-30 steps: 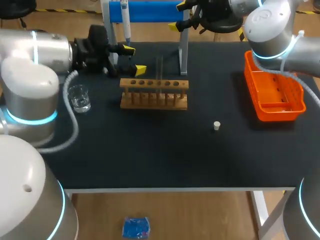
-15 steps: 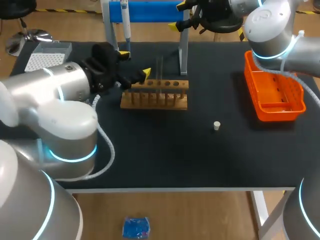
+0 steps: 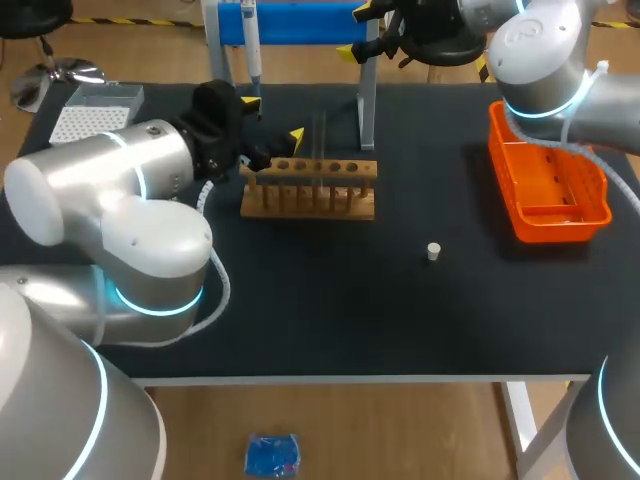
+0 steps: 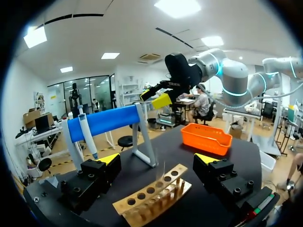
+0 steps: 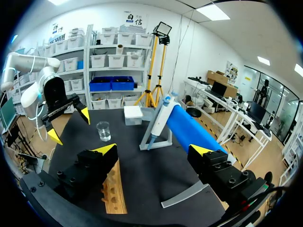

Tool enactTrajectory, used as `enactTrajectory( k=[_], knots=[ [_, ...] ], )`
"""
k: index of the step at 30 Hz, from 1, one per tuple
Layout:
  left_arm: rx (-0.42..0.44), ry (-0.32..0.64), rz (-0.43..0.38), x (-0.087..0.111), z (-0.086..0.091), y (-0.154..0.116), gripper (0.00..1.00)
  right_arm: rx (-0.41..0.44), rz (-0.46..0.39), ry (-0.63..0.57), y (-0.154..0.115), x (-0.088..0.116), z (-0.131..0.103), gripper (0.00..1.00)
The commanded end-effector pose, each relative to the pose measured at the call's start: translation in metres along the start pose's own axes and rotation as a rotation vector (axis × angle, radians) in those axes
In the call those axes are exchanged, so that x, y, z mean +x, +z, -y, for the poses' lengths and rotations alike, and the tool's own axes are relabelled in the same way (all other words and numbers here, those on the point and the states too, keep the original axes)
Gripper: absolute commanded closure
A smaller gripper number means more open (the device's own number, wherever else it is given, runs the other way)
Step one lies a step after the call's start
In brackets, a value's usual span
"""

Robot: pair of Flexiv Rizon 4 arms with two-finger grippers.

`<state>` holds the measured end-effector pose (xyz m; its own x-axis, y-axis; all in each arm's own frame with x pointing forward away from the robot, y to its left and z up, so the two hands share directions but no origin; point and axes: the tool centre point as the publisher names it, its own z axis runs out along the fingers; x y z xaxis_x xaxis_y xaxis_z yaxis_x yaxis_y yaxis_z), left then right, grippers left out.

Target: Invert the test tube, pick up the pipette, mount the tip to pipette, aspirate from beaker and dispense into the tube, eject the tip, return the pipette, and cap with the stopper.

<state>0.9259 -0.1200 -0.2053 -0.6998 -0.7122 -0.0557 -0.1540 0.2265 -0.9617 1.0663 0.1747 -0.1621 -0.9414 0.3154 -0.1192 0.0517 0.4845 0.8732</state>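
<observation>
Your left gripper (image 4: 157, 160), released and spread wide, hangs by the left end of the wooden rack (image 3: 310, 200), mid-desk toward the far edge. The test tube (image 3: 320, 140) stands upright in it, ungrasped. Your right gripper (image 5: 154, 150), also released, holds nothing near the pipette stand (image 3: 300, 22). Risk: a finger clips the rack or topples the thin glass. The stand's leg behind the rack and the beaker (image 5: 103, 131) near your left arm crowd the approach.

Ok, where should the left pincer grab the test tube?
Best on the bare glass of the test tube above the wooden rack, coming in level from where the left pincer faces it: the tube stands upright, its lower part sunk in a hole.
</observation>
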Motion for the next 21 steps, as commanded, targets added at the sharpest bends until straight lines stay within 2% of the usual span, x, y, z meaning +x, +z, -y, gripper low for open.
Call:
enactTrajectory(
  k=[1, 17, 21],
  knots=[
    [-0.020, 0.000, -0.030, -0.007, 0.005, 0.004, 0.00, 0.002, -0.002, 0.000, -0.001, 0.000, 0.000, 0.00],
    [-0.056, -0.006, -0.082, -0.012, -0.004, 0.022, 0.00, 0.002, -0.002, 0.000, -0.001, 0.000, 0.000, 0.00],
    [-0.054, 0.018, -0.132, -0.007, -0.004, 0.024, 0.00, 0.002, -0.002, 0.000, -0.001, 0.000, 0.000, 0.00]
  ],
)
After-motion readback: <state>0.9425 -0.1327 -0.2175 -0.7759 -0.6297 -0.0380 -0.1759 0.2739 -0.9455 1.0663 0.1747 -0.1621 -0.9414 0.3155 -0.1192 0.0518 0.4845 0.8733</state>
